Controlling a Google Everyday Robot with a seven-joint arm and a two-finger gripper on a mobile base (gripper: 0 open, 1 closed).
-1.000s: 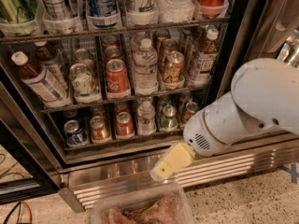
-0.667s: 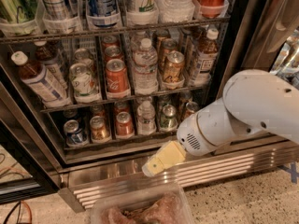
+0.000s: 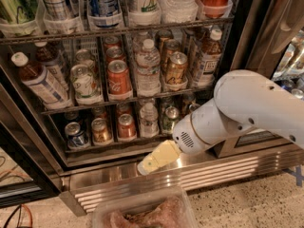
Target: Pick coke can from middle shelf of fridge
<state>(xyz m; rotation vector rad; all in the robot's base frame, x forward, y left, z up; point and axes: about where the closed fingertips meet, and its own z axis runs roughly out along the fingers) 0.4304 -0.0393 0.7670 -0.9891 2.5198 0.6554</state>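
The coke can, red with a silver top, stands at the front of a lane on the middle shelf of the fridge. More red cans stand behind it in the same lane. The fridge door is open. My gripper, cream-coloured, hangs low in front of the fridge's base, below and a little right of the coke can, well apart from it. It holds nothing that I can see. My white arm covers the right end of the lower shelf.
A green-and-white can stands left of the coke can, a water bottle and a gold-brown can to its right. A tilted brown bottle lies at far left. Cans fill the lower shelf. A clear plastic tub sits below the ribbed grille.
My arm and gripper have moved left and slightly down along the fridge's base. Nothing on the shelves has moved.
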